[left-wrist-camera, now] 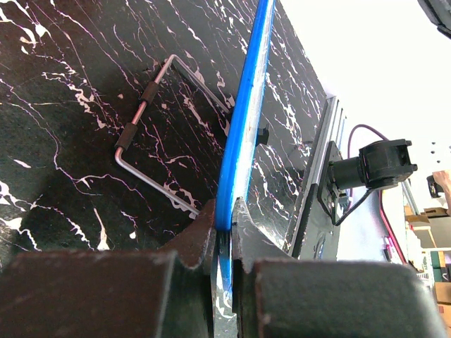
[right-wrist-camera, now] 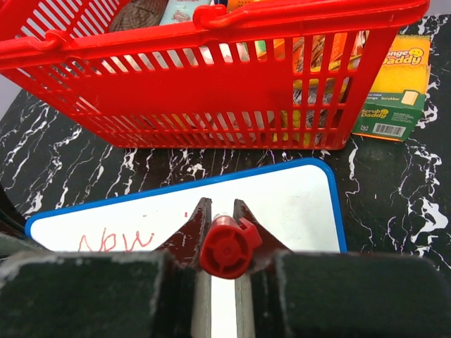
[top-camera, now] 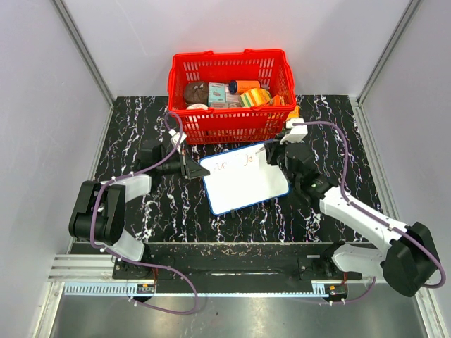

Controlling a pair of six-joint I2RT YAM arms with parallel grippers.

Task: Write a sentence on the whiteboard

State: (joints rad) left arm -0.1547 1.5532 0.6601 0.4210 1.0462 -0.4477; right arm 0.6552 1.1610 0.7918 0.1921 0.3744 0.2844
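The whiteboard (top-camera: 243,189), white with a blue rim, lies tilted on the black marble table in front of the basket. Red marker strokes of the sentence (top-camera: 222,166) sit near its far edge; the right wrist view shows them as a short word (right-wrist-camera: 116,241). My left gripper (top-camera: 193,169) is shut on the board's left blue rim (left-wrist-camera: 243,120), seen edge-on between my jaws (left-wrist-camera: 224,224). My right gripper (top-camera: 273,156) hovers over the board's far right part, shut on a red marker (right-wrist-camera: 227,248) whose cap end faces the camera; its tip is hidden.
A red basket (top-camera: 229,127) full of household items stands just behind the board. An orange and green sponge package (right-wrist-camera: 394,84) lies at its right. A bent wire stand (left-wrist-camera: 158,137) is attached to the board's back.
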